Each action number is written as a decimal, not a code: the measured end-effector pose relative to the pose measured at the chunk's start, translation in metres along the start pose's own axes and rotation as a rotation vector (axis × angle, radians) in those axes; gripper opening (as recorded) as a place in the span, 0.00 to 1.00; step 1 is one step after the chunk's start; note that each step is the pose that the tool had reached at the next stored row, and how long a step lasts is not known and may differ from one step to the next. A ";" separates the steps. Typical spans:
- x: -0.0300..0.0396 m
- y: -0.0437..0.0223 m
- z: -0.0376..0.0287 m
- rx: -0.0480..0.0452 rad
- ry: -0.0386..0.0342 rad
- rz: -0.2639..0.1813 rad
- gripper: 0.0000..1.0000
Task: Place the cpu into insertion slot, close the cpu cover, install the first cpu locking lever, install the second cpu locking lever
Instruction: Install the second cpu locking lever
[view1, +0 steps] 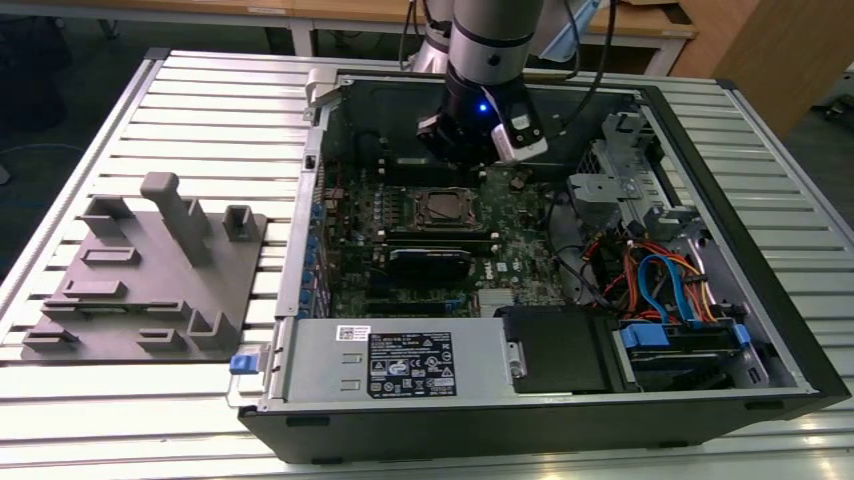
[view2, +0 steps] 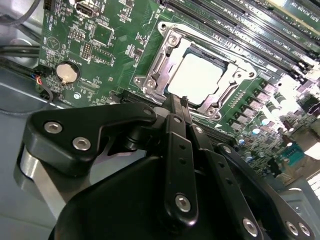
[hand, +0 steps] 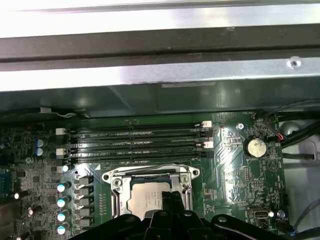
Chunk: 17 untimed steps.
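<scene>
In the second wrist view the gripper (view2: 176, 102) has its two fingers pressed together with nothing between them, their tips just at the near edge of the insertion slot (view2: 197, 75) in the upper middle of the frame. The cpu (view2: 195, 74) lies flat in that slot with the cpu cover (view2: 170, 42) folded down around it, its window showing the chip's pale top.

In the exterior view the arm (view1: 487, 60) hangs above the slot inside the open computer case (view1: 747, 330), while the memory slots (hand: 135, 137) run lengthwise past the slot's far side and a coin battery (view2: 67, 73) sits apart at the second wrist view's left; nothing lies between the fingertips and the slot.
</scene>
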<state>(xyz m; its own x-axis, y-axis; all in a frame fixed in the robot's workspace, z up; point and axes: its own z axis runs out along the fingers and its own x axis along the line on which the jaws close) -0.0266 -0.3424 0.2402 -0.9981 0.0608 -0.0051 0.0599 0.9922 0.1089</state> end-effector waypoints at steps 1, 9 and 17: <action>0.0000 0.0000 0.0000 0.0000 0.0001 -0.001 0.10; 0.0000 0.0000 0.0001 -0.0002 0.0008 -0.007 0.10; 0.0000 0.0000 0.0001 -0.0002 0.0015 -0.013 0.10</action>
<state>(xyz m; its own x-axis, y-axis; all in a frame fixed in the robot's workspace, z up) -0.0266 -0.3424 0.2401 -0.9989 0.0473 -0.0051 0.0465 0.9930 0.1090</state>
